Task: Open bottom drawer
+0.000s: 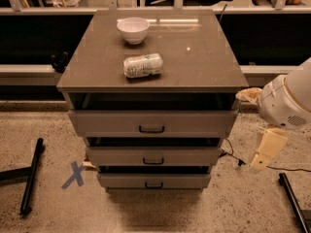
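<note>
The bottom drawer (153, 180) is the lowest of three grey-brown drawer fronts, with a small black bar handle (153, 185) at its centre. A dark gap shows above it. The middle drawer (153, 156) and the top drawer (151, 123) sit above it. My gripper (266, 152) hangs on the white arm (286, 101) to the right of the cabinet, about level with the middle drawer in the picture. It is clear of the cabinet's right side and touches nothing.
A white bowl (133, 29) and a lying packet (142, 65) rest on the cabinet top (194, 57). On the floor are a blue tape cross (75, 174), a black bar at the left (30, 176), another at the right (294, 203), and a cable (230, 151) by the cabinet's right side.
</note>
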Controlling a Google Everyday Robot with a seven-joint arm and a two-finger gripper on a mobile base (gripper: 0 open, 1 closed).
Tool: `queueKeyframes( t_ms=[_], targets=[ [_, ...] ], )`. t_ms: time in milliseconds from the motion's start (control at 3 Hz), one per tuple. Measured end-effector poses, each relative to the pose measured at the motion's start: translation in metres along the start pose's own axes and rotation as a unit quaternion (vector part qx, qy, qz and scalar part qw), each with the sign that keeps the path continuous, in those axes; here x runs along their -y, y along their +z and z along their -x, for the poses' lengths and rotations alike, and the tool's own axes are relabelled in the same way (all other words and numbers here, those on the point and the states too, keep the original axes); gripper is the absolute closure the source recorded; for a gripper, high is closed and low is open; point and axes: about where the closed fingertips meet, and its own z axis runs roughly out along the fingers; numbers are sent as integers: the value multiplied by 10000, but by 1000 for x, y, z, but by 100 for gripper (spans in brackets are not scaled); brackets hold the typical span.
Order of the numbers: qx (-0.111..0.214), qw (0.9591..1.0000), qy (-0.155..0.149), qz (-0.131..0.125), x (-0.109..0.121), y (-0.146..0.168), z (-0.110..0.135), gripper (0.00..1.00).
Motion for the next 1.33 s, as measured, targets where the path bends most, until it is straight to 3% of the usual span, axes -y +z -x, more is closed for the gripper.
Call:
queueKeyframes(
  t_ms=[667, 1000, 1333],
  targets=[
    [43, 9999, -17, -125, -3, 1, -1, 0],
    [261, 9995, -156, 62, -6, 92, -28, 0],
    [696, 9974, -165, 81, 14, 180, -47, 0]
  ],
)
